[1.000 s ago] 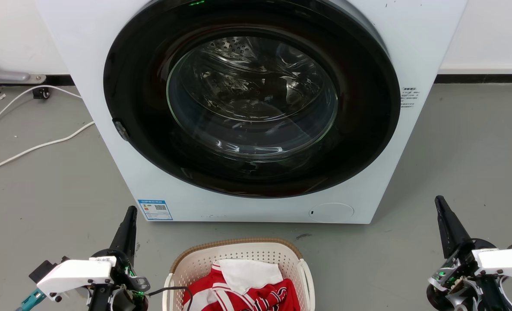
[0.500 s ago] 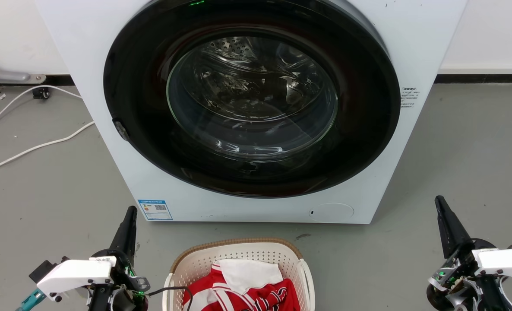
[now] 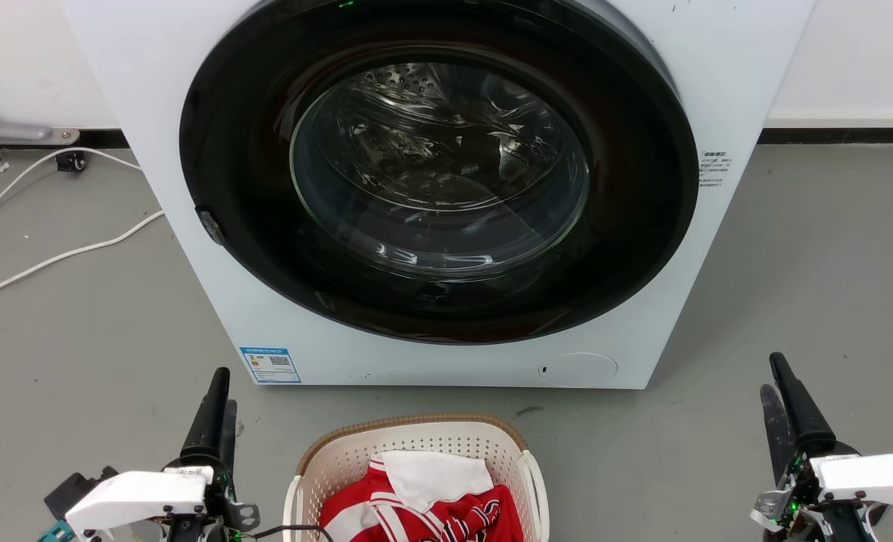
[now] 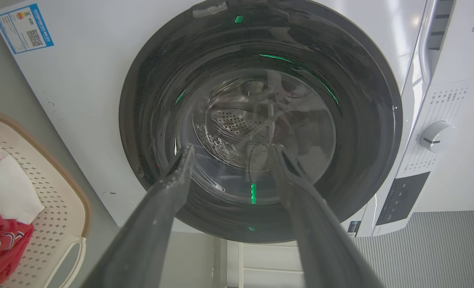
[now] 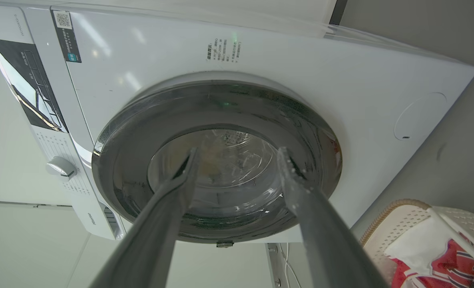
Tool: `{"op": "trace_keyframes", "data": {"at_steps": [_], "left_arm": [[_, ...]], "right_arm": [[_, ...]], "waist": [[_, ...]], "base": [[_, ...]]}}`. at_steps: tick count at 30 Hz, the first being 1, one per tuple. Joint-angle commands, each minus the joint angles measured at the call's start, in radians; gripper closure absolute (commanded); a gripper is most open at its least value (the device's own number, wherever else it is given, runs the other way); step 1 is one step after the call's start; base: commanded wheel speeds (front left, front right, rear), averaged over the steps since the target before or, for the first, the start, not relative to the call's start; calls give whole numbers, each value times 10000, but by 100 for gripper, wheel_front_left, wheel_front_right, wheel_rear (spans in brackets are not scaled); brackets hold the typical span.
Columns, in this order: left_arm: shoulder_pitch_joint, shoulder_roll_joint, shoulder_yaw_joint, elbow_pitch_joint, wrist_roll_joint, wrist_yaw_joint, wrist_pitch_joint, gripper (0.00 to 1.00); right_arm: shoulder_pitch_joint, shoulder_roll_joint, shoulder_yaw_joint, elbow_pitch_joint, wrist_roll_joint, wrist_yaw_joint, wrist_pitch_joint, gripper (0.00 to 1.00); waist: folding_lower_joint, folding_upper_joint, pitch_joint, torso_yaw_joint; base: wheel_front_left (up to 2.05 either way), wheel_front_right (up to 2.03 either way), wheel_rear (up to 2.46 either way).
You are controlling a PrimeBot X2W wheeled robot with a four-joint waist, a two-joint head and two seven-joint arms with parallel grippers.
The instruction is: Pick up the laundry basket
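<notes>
The laundry basket, cream perforated plastic with a brown woven rim, stands on the floor at the bottom centre of the head view, just before the washing machine. Red and white clothes lie in it. My left gripper is open to the basket's left and apart from it. My right gripper is open far to its right. The left wrist view looks past its open gripper at the machine door, with the basket at the left edge. The right wrist view has the basket at lower right of its open gripper.
A white front-loading washing machine with a shut dark glass door rises right behind the basket. White cables run over the grey floor at the left. A white wall with a dark skirting closes the back.
Both grippers have dropped slightly toward the bottom of the head view and turned a little; both right fingers now show. Basket and machine have not moved.
</notes>
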Motion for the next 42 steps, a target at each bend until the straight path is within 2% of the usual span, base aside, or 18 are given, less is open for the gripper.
{"op": "trace_keyframes", "data": {"at_steps": [1, 21, 42], "left_arm": [[-153, 33, 63, -247, 266, -9, -83, 0], [143, 43, -223, -902, 4429, 191, -935, 0], [423, 61, -486, -1233, 7996, 512, -1659, 0]], "right_arm": [[-129, -20, -23, -263, -324, 2, -84, 0], [283, -27, 453, -1004, -5321, 2, -942, 0], [639, -32, 553, -1667, -9225, 3, -1667, 0]], "waist": [[0, 0, 2, -1], [0, 0, 24, 0], [0, 0, 29, 15]], "base": [[0, 0, 0], [0, 0, 0], [0, 0, 0]]}}
